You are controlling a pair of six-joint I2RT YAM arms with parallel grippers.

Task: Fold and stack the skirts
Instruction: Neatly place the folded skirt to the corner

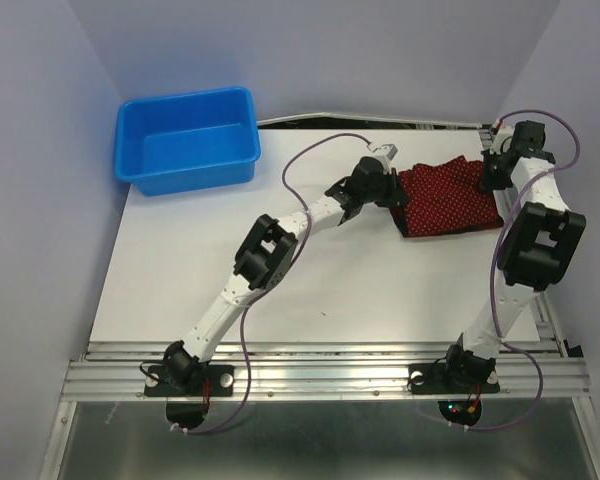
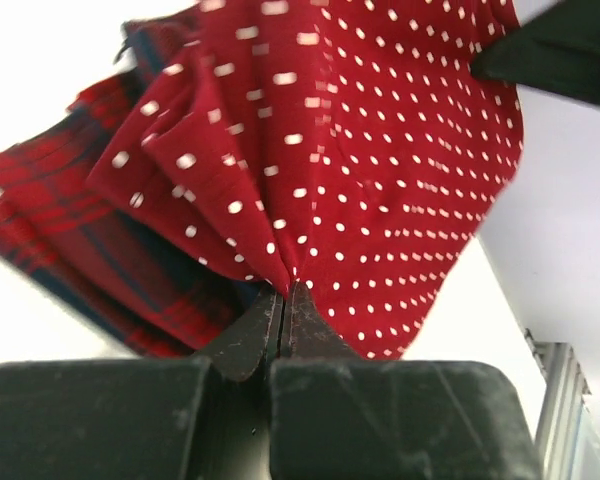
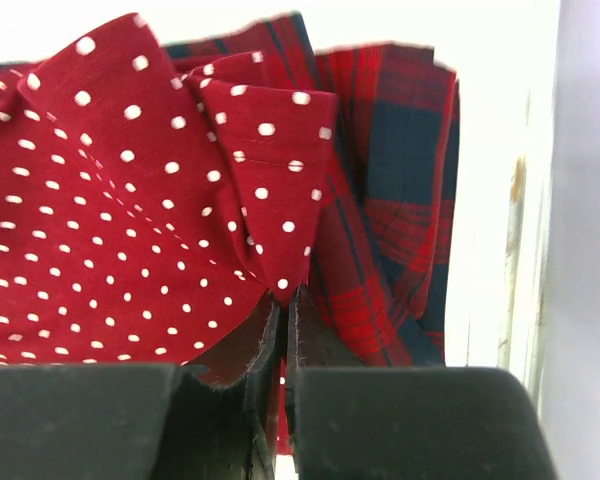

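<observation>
The dark red polka-dot skirt (image 1: pixel 445 200) lies at the back right of the white table (image 1: pixel 310 290), on top of the tartan plaid skirt (image 2: pixel 75 245). My left gripper (image 1: pixel 392 190) is at the dotted skirt's left edge, shut on a pinch of the dotted cloth (image 2: pixel 380 150). At the skirt's far right corner, my right gripper (image 1: pixel 492 178) is shut on a fold of the dotted cloth (image 3: pixel 110 230). The tartan skirt (image 3: pixel 390 220) shows beneath and to the right in the right wrist view. It is hardly visible from above.
A blue plastic bin (image 1: pixel 188 138) stands at the back left of the table, with nothing visible inside. The table's right edge and a metal rail (image 1: pixel 535 330) run close beside the right arm. Grey walls enclose the back and sides.
</observation>
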